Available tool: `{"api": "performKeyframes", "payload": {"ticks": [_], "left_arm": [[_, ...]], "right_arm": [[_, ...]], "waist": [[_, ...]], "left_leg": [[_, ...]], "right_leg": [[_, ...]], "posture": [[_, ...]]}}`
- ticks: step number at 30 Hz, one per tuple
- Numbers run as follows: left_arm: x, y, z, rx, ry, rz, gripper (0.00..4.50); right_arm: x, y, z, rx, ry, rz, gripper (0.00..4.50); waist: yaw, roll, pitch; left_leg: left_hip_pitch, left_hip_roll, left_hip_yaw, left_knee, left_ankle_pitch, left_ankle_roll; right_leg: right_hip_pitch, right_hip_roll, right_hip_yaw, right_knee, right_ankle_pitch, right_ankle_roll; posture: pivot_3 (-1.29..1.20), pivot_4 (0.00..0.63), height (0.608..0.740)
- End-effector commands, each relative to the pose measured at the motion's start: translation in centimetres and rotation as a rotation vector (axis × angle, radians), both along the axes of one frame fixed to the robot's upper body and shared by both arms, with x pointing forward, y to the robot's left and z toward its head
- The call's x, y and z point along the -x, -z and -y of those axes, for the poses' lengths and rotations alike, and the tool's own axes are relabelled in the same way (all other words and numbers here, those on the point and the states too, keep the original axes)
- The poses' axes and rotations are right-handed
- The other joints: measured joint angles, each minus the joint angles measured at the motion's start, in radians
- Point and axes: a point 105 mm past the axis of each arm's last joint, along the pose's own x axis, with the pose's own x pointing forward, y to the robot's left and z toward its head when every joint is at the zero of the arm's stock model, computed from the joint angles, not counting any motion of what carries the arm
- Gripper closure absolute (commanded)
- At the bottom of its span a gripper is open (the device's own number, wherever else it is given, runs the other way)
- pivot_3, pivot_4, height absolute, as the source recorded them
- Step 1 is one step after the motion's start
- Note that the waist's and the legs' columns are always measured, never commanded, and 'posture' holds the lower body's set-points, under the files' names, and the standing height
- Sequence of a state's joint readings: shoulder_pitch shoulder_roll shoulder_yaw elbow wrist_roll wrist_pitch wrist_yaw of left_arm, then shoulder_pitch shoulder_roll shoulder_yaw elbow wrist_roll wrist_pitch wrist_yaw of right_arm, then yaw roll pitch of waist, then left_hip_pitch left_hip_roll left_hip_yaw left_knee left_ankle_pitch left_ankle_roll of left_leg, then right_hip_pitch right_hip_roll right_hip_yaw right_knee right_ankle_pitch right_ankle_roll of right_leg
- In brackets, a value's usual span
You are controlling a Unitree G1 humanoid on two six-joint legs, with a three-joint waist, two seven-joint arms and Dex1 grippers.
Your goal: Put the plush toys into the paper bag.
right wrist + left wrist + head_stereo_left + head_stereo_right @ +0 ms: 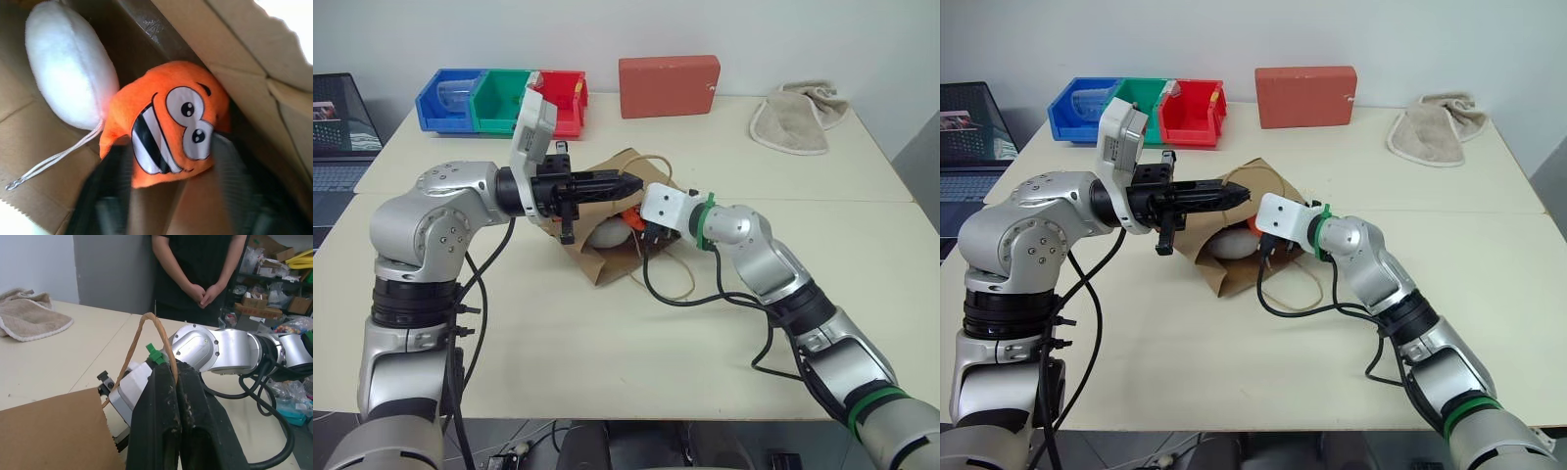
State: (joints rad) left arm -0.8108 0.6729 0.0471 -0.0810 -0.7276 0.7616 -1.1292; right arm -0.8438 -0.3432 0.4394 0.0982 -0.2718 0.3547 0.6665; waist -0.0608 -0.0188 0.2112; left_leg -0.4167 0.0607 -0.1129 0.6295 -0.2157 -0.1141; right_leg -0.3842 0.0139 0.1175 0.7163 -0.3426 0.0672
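So the brown paper bag (607,257) is lying on its side in the middle of the cream table (558,362), mouth open toward the robot. The left gripper (631,183) is reaching across level above it, its two black fingers (166,431) pinched tight on one tan loop handle (146,333), holding the top edge up. The other handle (1295,294) just flops on the table in front of the bag.

The right gripper (636,230) is poked into the bag's mouth. In the right wrist view the orange carrot plush (168,132) sits right between its fingers, grinning face toward the camera, already inside the bag. The fingers flank it on both sides, but I honestly can't tell if they're gripping it or have let go. The white egg plush (68,88) is in the bag too, just beside the carrot and touching it, with a thin white hang loop (54,159) trailing over the bag's paper.
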Motion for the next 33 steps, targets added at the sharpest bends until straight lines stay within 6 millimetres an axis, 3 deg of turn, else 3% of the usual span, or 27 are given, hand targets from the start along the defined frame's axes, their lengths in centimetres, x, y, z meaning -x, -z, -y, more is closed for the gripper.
{"api": "performKeyframes", "payload": {"ticks": [1,3,4,12,15,19,25,28,33], "left_arm": [[0.2,-1.4,0.0,0.026,-0.007,0.058,4.5],[0.1,-1.4,0.1,0.03,-0.01,0.06,4.5],[0.0,-1.4,0.1,0.029,-0.012,0.06,4.5],[-0.7,-1.4,0.4,0.035,-0.028,0.066,4.5],[-0.8,-1.4,0.5,0.035,-0.03,0.071,4.5],[-0.7,-1.4,0.4,0.037,-0.034,0.073,4.5],[-0.7,-1.5,0.3,0.034,-0.037,0.078,4.5],[-0.7,-1.5,0.3,0.034,-0.038,0.079,4.5],[-0.7,-1.4,0.2,0.03,-0.042,0.082,4.5]], "right_arm": [[2.0,-3.1,-0.3,-0.091,-0.075,0.007,0.9],[2.8,-3.2,-0.2,-0.096,-0.101,-0.021,0.19],[3.6,-3.5,0.0,-0.105,-0.128,-0.043,0.05],[7.8,-5.5,1.7,-0.132,-0.254,-0.122,0.05],[9.4,-5.4,3.7,-0.157,-0.278,-0.216,0.05],[10.2,-1.9,7.5,-0.159,-0.16,-0.379,0.05],[6.5,3.4,8.6,-0.298,0.11,-0.479,0.05],[5.8,4.2,8.5,-0.3,0.135,-0.48,0.05],[2.9,6.2,7.6,-0.346,0.212,-0.514,0.2]], "waist": [[0.001,0.0,0.0],[0.001,0.0,0.0],[0.001,0.0,0.0],[0.004,0.0,0.0],[0.005,0.0,0.0],[0.012,0.0,0.0],[-0.01,0.0,0.0],[-0.011,0.0,0.0],[-0.014,0.0,0.0]], "left_leg": [[0.0,0.0,0.0,0.0,0.0,0.0],[0.0,0.0,0.0,0.0,0.0,0.0],[0.0,0.0,0.0,0.0,0.0,0.0],[0.0,0.0,0.0,0.0,-0.001,0.003],[0.0,0.0,0.0,0.0,-0.002,0.003],[0.0,0.0,-0.001,0.0,-0.002,0.004],[0.002,0.0,0.001,0.001,-0.002,0.004],[0.002,0.0,0.001,0.001,-0.001,0.004],[0.001,0.0,0.001,0.0,-0.001,0.004]], "right_leg": [[0.0,0.0,0.0,0.0,0.0,0.0],[0.0,0.0,0.0,0.0,0.0,0.0],[0.0,0.0,0.0,0.0,0.0,0.0],[0.0,0.0,0.0,0.0,0.0,0.0],[0.0,0.0,0.0,0.0,0.0,0.0],[0.002,0.0,-0.001,-0.002,0.0,0.0],[0.002,0.001,0.002,0.0,0.0,0.0],[0.002,0.0,0.002,0.0,0.0,0.0],[0.001,0.0,0.002,-0.001,0.0,0.0]], "posture": [[0.0,0.15,0.74],[0.0,0.15,0.74],[0.0,0.15,0.74],[0.0,0.15,0.74],[0.0,0.15,0.74],[0.0,0.15,0.74],[0.0,0.15,0.74],[0.0,0.15,0.74],[0.0,0.15,0.74]]}}
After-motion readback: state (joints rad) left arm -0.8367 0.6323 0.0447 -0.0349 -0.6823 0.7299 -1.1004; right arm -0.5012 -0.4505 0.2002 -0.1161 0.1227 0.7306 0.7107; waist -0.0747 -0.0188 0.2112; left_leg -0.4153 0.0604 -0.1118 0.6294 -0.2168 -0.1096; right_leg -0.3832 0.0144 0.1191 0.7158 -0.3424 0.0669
